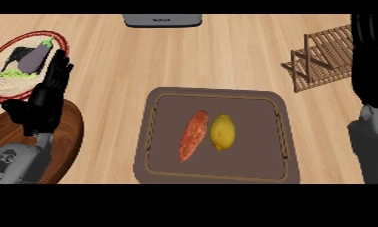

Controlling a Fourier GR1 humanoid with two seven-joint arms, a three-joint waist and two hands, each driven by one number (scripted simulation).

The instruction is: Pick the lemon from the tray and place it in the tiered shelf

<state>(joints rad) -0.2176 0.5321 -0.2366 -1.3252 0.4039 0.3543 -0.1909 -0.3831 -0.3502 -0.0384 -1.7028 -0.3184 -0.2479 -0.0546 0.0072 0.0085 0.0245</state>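
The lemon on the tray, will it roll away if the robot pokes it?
Probably a little. The lemon looks rounded and smooth, so a nudge could roll it. The sweet potato lies close beside it, and the tray has a raised rim, so it likely stays inside.

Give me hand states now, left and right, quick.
Left hand: open, fingers up, resting at the view's left edge, holding nothing.
Right hand: at the right edge, state cannot be told.

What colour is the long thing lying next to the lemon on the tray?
Orange-red. It looks like a sweet potato, beside the yellow lemon on the brown tray, seen best in the head view.
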